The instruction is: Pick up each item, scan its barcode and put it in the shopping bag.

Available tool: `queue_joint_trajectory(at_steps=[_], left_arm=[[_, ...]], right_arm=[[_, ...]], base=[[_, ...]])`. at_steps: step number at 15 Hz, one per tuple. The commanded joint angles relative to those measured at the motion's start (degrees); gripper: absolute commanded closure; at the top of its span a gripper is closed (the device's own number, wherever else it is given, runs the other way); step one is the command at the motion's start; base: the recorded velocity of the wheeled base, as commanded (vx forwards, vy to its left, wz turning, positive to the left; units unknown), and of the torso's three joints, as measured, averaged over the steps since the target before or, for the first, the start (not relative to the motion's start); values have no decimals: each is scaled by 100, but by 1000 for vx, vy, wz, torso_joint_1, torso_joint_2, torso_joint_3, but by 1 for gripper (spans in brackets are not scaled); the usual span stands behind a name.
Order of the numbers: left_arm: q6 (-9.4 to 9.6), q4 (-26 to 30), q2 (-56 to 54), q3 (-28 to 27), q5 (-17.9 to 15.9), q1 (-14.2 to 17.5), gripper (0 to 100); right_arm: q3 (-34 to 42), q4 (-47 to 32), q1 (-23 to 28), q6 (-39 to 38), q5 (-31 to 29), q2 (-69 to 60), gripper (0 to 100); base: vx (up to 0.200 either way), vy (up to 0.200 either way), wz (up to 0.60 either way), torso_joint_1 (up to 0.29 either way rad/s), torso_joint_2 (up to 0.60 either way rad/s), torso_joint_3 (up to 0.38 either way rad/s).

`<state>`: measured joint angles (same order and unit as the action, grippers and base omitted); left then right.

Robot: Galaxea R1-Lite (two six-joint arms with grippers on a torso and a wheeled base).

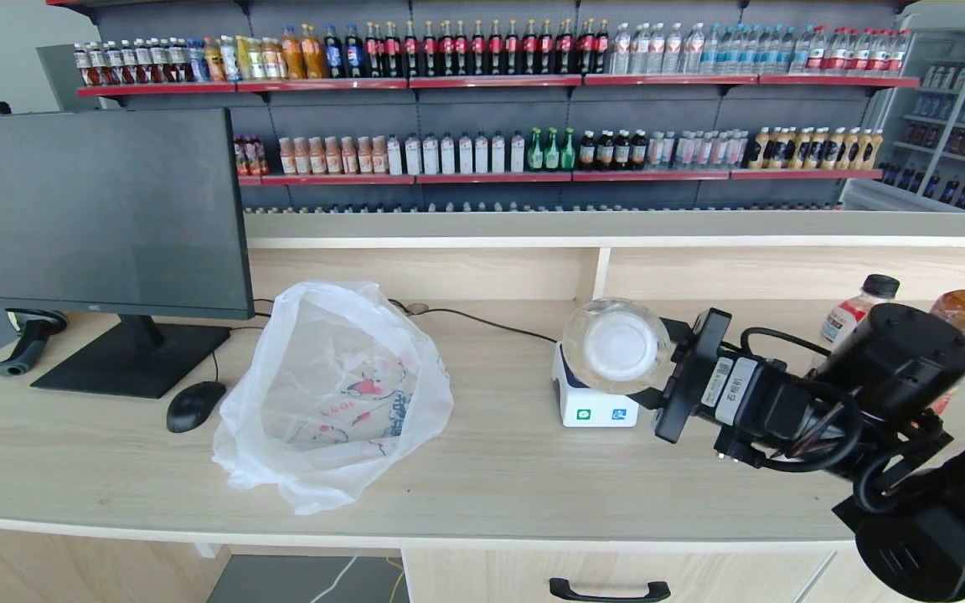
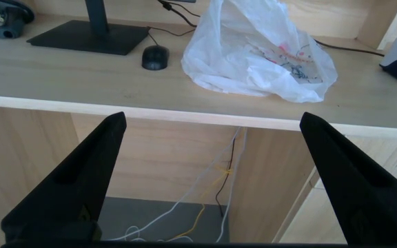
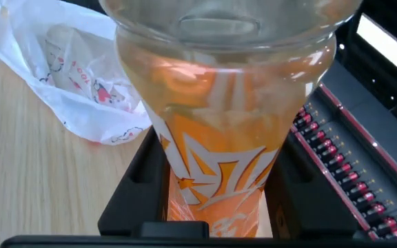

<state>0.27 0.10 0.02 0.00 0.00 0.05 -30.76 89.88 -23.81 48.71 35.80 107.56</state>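
Bottle [image 1: 619, 343]: lying on its side, directly above the scanner [image 1: 596, 404] and close over its top. Right tool [image 3: 216, 200] is clenched on it, one finger on each side of the orange label.

Step in hand, as I judge it: scanning.
- The barcode is not visible, so roll the wrist slowly until the printed panel faces the scanner's window, then pause there.
- Keep the grip on the label band. The wall is smooth and curved and could slip if the hold loosens.

Materials:
- Bottle: clear, glossy plastic, round in section, with pale orange liquid inside.
- Scanner: small white box with rounded corners, hard shell.
- Bag [image 1: 336, 394]: left of the scanner and well apart. Thin, translucent, crumpled film with its mouth slumped — likely needs a careful drop.
- Two more bottles [image 1: 855, 314] stand upright right of the scanner.
- Bench [image 1: 491, 469]: pale wood grain, matte.

Left tool [image 2: 212, 120]: released, fingers spread wide, below the bench edge.
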Motion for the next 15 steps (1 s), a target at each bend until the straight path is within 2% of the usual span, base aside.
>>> queue_joint_trajectory(at_steps=[1, 6, 9, 13, 14, 15], left_arm=[[0, -1, -2, 0, 0, -5, 0], [0, -1, -2, 0, 0, 4, 0], [0, -1, -2, 0, 0, -5, 0], [0, -1, -2, 0, 0, -5, 0], [26, -1, -2, 0, 0, -5, 0], [35, -1, -2, 0, 0, -5, 0]], right_arm=[[87, 12, -19, -319, -161, -288, 100], [298, 12, -115, -1145, -495, -499, 100], [316, 12, -273, -2340, -1489, -974, 100], [562, 12, -194, -3509, -2394, -1290, 100], [676, 12, -203, -3905, -3071, -1299, 100], [676, 12, -203, -4072, -3405, -1272, 100]], base=[[0, 0, 0, 0, 0, 0], [0, 0, 0, 0, 0, 0], [0, 0, 0, 0, 0, 0], [0, 0, 0, 0, 0, 0], [0, 0, 0, 0, 0, 0], [0, 0, 0, 0, 0, 0]])
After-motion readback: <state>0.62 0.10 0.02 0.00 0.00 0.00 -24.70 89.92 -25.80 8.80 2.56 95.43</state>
